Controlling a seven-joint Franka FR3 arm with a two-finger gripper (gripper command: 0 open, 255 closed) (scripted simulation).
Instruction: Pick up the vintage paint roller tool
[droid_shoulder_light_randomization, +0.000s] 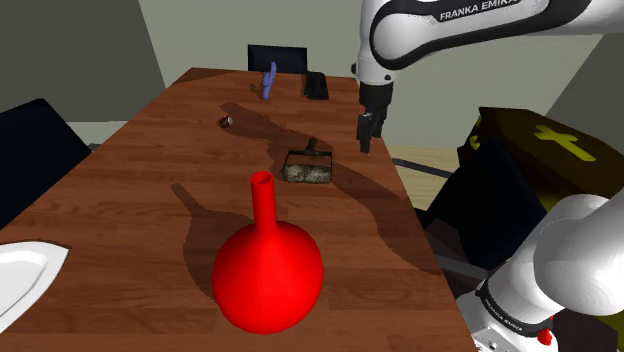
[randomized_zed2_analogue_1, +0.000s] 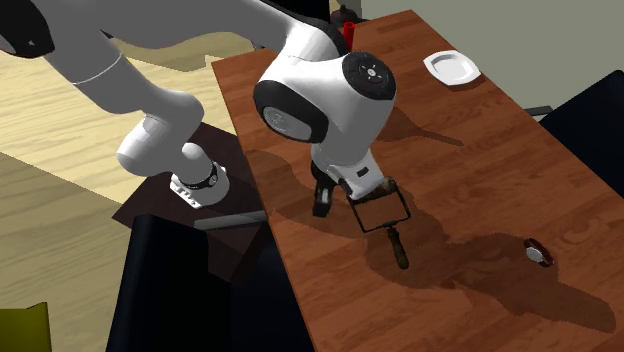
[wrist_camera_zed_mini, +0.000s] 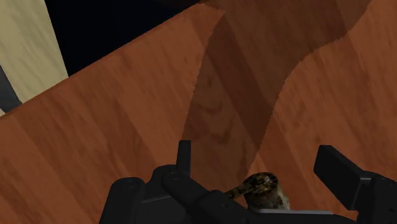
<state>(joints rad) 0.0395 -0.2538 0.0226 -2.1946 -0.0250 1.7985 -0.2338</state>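
Note:
The paint roller (droid_shoulder_light_randomization: 308, 166) lies flat on the wooden table (droid_shoulder_light_randomization: 150, 190). It has a mottled, worn cylinder, a thin wire frame and a dark handle pointing away from the stand. My black gripper (droid_shoulder_light_randomization: 367, 128) hangs above the table, a little to the shoulder view's right of the roller and clear of it. In the second exterior view the roller's frame (randomized_zed2_analogue_1: 379, 207) and handle sit just beside the gripper (randomized_zed2_analogue_1: 322, 199). In the wrist view the fingers (wrist_camera_zed_mini: 337, 170) stand apart, and one end of the roller (wrist_camera_zed_mini: 263, 187) shows low between them, untouched.
A red round-bellied vase (droid_shoulder_light_randomization: 266, 272) stands near the stand. A white plate (droid_shoulder_light_randomization: 22, 278) lies at the shoulder view's lower left. A purple object (droid_shoulder_light_randomization: 268, 80), a black object (droid_shoulder_light_randomization: 316, 86) and a small dark item (droid_shoulder_light_randomization: 225, 122) sit farther along. The table edge (wrist_camera_zed_mini: 121, 60) runs close to the gripper.

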